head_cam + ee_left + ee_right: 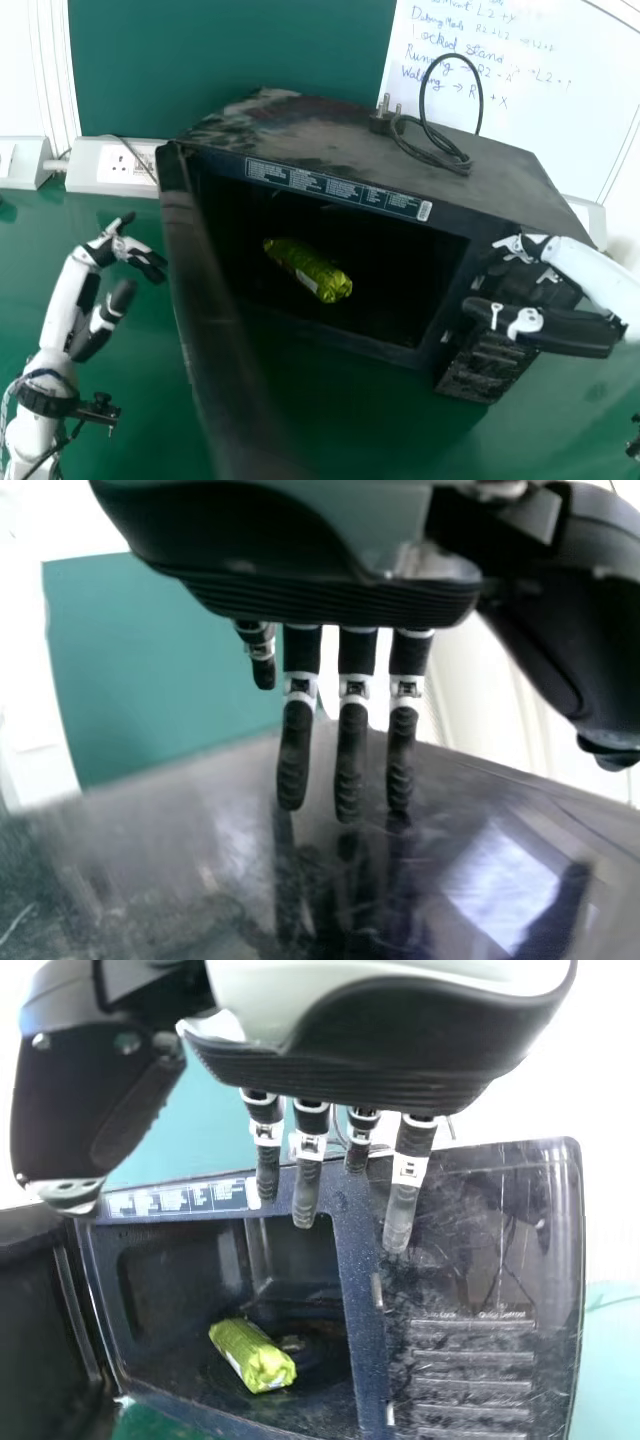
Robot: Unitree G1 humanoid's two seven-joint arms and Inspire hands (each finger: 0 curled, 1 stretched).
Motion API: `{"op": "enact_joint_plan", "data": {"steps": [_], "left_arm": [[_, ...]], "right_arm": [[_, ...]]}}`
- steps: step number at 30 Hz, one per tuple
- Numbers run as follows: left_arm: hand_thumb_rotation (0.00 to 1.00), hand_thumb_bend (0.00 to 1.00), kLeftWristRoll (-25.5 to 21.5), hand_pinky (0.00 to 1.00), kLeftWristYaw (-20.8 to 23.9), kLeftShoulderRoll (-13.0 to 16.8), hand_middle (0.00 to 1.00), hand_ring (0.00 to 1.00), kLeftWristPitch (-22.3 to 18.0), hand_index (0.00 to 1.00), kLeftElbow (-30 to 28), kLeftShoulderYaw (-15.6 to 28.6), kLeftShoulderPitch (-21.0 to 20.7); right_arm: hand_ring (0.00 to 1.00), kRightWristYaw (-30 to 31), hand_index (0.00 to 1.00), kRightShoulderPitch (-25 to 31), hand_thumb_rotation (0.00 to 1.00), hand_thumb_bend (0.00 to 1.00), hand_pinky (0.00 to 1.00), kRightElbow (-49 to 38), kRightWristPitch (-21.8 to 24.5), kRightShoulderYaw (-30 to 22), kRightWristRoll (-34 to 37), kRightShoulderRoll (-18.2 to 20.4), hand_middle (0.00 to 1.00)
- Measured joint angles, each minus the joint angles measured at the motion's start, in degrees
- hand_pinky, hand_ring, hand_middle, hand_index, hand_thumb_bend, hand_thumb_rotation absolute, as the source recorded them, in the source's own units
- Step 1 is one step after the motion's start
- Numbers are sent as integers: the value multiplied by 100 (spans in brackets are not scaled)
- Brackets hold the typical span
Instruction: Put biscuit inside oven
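The green biscuit pack [308, 270] lies inside the black oven [460, 210], whose door [205, 330] stands swung out to the left. In the right wrist view the biscuit pack [252, 1354] rests on the oven's floor. My left hand [92, 318] is left of the door, fingers relaxed and holding nothing; in the left wrist view the left hand [352, 760] has its fingers extended over the door's glossy surface. My right hand [525, 318] is at the oven's right front, by the control panel; in the right wrist view the right hand [308, 1185] has straight, empty fingers.
A black power cable [435, 140] with its plug lies on top of the oven. Wall sockets [115, 165] are behind at the left, and a whiteboard [540, 90] with writing stands behind at the right. The green table [370, 430] extends in front of the oven.
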Motion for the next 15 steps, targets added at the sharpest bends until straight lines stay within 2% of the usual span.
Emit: {"op": "enact_joint_plan", "data": {"steps": [6,10,15], "left_arm": [[5,51,345,31,58,172,40,35,-406,48,134,-6,-54],[5,51,701,30,171,302,40,35,-490,48,213,-5,-65],[5,51,1002,28,255,472,40,34,-689,48,358,-33,-86]], "right_arm": [[75,-176,90,384,61,87,64,6,49,-283,150,-210,81],[75,-317,89,589,60,89,65,3,65,-485,175,-220,81],[75,-437,90,826,61,87,64,-23,114,-655,175,-257,81]]}}
